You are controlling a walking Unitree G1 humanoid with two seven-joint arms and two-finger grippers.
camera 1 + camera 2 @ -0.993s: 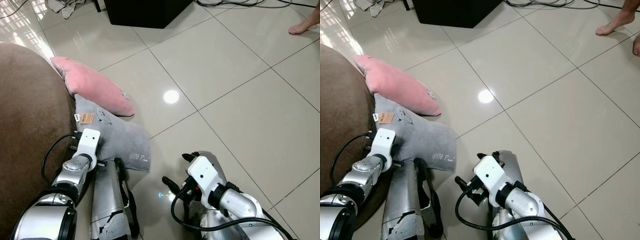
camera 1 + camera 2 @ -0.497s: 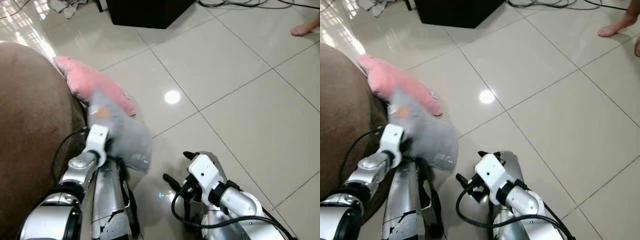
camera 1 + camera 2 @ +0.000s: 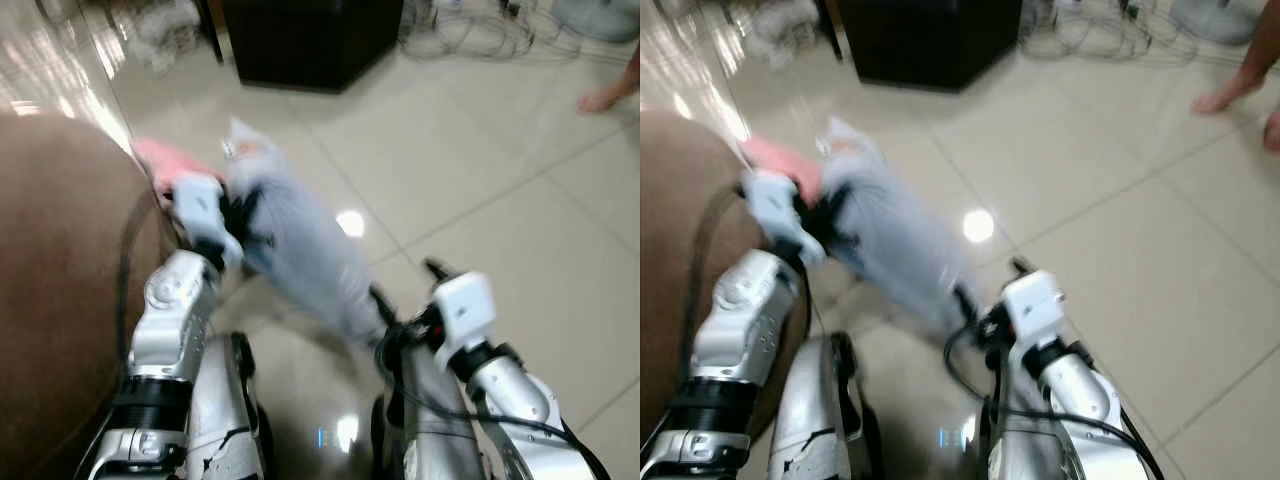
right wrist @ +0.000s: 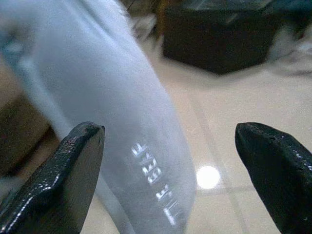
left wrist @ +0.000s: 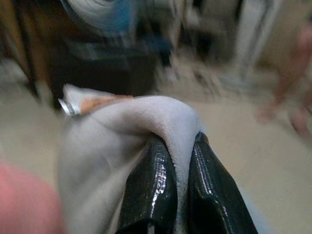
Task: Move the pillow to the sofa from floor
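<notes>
A grey pillow [image 3: 300,250] hangs lifted off the tiled floor, tilted, its top corner high and its lower end near my right arm. My left gripper [image 3: 235,215] is shut on a fold at the pillow's upper edge; in the left wrist view the two black fingers [image 5: 151,190] pinch grey fabric [image 5: 112,141] between them. My right gripper [image 3: 405,290] is open by the pillow's lower end, which fills the space ahead of its spread fingers [image 4: 83,161]. The brown sofa [image 3: 60,280] rises on my left. The views are blurred.
A pink pillow [image 3: 165,155] lies on the floor against the sofa, just behind my left gripper. A black cabinet [image 3: 310,40] stands ahead, with loose cables [image 3: 470,30] to its right. A person's bare foot [image 3: 605,98] is at the far right.
My left gripper has lifted the grey pillow off the floor and up beside the sofa. My right arm has risen toward the pillow's lower end. The camera has tilted up.
</notes>
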